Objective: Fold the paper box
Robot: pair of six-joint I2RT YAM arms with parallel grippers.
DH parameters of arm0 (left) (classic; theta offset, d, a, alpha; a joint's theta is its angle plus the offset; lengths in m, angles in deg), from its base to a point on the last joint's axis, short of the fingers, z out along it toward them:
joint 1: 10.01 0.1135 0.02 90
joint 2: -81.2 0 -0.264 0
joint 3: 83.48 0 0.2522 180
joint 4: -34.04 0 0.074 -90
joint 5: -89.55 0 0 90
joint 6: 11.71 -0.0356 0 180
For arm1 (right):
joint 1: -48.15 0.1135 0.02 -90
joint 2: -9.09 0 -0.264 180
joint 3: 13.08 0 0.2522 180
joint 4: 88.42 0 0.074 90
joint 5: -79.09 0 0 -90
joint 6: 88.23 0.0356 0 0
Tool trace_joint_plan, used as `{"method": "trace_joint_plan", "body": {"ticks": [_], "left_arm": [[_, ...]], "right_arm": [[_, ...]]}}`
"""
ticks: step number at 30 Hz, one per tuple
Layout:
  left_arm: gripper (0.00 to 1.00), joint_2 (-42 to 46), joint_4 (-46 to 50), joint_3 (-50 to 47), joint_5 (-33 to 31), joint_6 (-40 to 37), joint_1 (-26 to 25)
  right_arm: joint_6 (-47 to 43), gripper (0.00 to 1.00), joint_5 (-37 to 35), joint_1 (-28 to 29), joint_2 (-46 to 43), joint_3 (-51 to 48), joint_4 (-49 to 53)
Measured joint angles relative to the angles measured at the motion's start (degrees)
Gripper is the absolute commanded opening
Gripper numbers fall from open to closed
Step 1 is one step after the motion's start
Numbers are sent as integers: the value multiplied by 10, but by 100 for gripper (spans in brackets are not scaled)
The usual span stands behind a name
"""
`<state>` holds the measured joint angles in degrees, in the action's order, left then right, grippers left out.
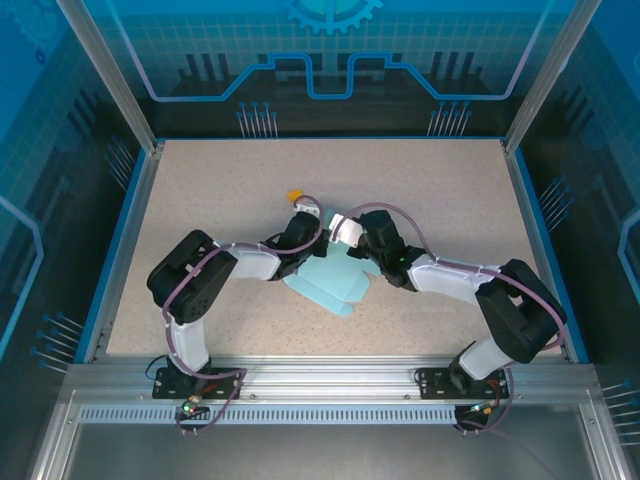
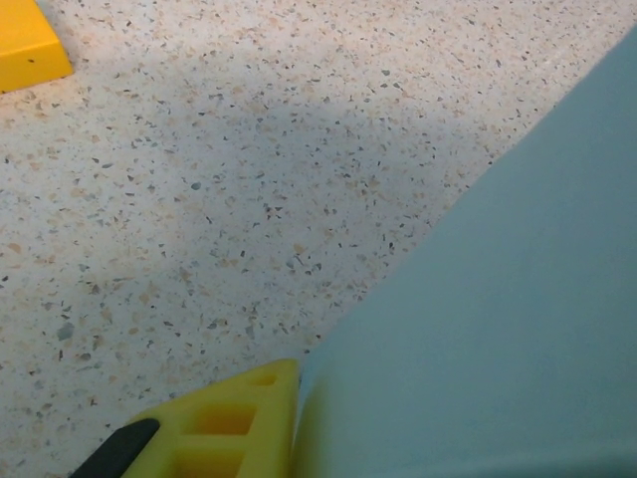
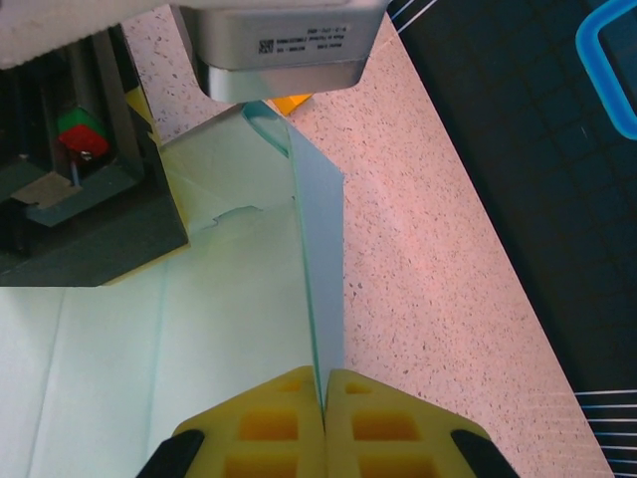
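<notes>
Pinching an upright panel of the light blue card paper box [image 3: 199,339], mid-table, the right gripper [image 3: 323,398] is clamping tight; the left gripper's [image 1: 310,216] finger [image 2: 234,423] is touching card at 3 o'clock, opening untellable; its sticker [image 3: 299,45] unreadable.

The surface [image 1: 450,200] is evenly lit from above; a broad soft shadow is seen in the left wrist view.

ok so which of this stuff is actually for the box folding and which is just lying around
For the job: paper box; right gripper, pinching its upright flap.
Lying about: orange bit on the table, beside the box.
</notes>
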<state>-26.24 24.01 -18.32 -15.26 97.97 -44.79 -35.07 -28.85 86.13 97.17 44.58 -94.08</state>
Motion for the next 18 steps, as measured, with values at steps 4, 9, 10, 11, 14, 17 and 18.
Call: {"method": "trace_joint_plan", "body": {"ticks": [4, 9, 10, 11, 14, 17, 18], "left_arm": [[34, -5, -15, 0, 12, 6, 5], [42, -5, -30, -3, 41, -3, 19], [44, -5, -38, -6, 47, -5, 20], [46, -5, -44, -10, 51, -7, 22], [50, -2, -56, -21, 61, -19, 24], [57, 7, -58, -27, 67, -36, 25], [59, 10, -61, -27, 70, -42, 25]], "right_arm": [[1, 0, -13, 0, 1, 1, 0], [4, 0, -26, -1, 5, 12, 9], [4, 0, -26, -1, 5, 14, 11], [4, 0, -26, -2, 5, 16, 14], [4, 0, -26, -2, 8, 17, 23], [4, 0, -24, -2, 11, 18, 31], [4, 0, -23, -2, 12, 19, 31]]}}
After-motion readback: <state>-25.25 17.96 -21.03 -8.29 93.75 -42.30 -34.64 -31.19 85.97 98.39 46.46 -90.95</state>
